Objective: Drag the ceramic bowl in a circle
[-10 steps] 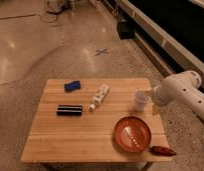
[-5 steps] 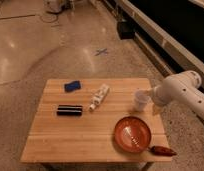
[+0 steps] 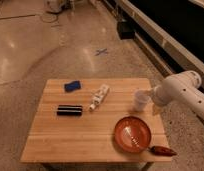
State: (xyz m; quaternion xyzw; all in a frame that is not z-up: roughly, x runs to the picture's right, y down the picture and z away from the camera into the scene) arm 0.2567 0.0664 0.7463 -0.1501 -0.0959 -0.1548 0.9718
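Observation:
The ceramic bowl (image 3: 132, 134) is wide, shallow and orange-red. It sits on the wooden table (image 3: 80, 135) near the front right corner. My white arm (image 3: 182, 90) reaches in from the right. My gripper (image 3: 156, 104) is at the arm's end, by the table's right edge. It is just right of a small white cup (image 3: 140, 100) and behind the bowl, apart from it.
A white tube (image 3: 99, 97) lies at the table's middle back. A blue sponge (image 3: 72, 86) is at the back left and a black bar (image 3: 69, 110) is left of centre. A dark red object (image 3: 162, 150) lies at the front right edge, right of the bowl.

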